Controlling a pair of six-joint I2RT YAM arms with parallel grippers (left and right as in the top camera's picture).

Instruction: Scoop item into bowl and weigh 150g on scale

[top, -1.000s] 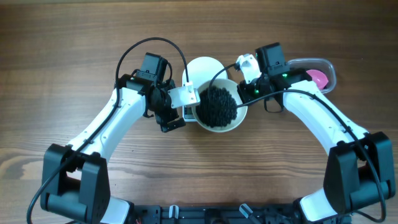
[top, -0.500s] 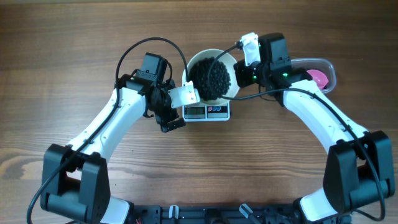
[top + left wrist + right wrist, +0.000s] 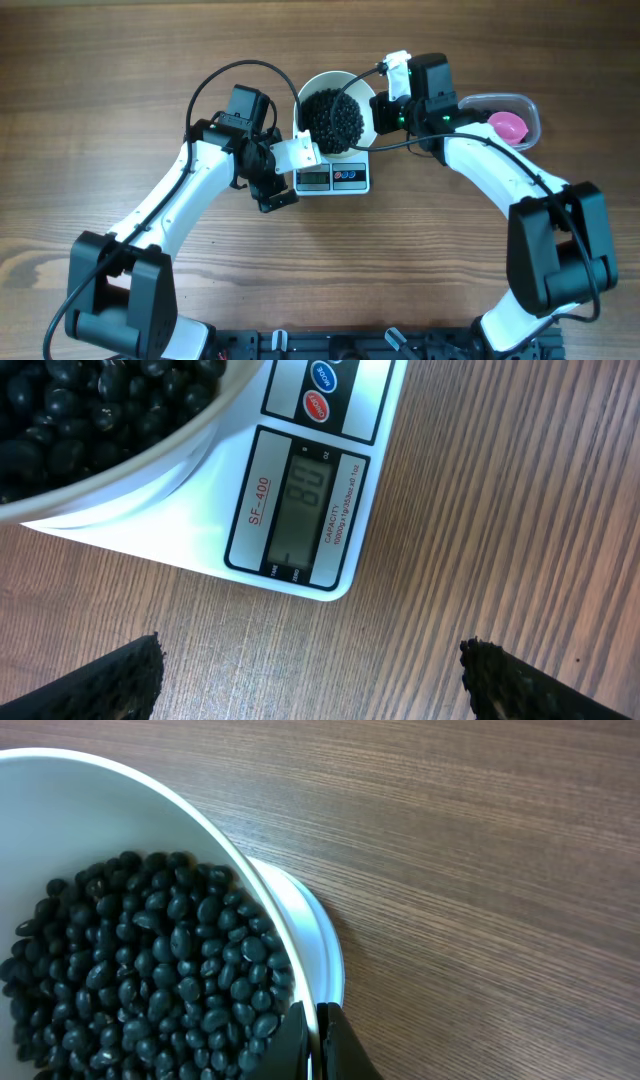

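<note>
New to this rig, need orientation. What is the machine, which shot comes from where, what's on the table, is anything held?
Two white robot arms work at a wooden table, each ending in a two-finger gripper. One picture looks down from above; the other two come from a camera on each wrist. The white bowl of black beans stands on the scale. The right gripper is shut on the bowl's rim. The left gripper hangs open and empty by the scale's display. At the far right sits a clear tub holding something pink.
</note>
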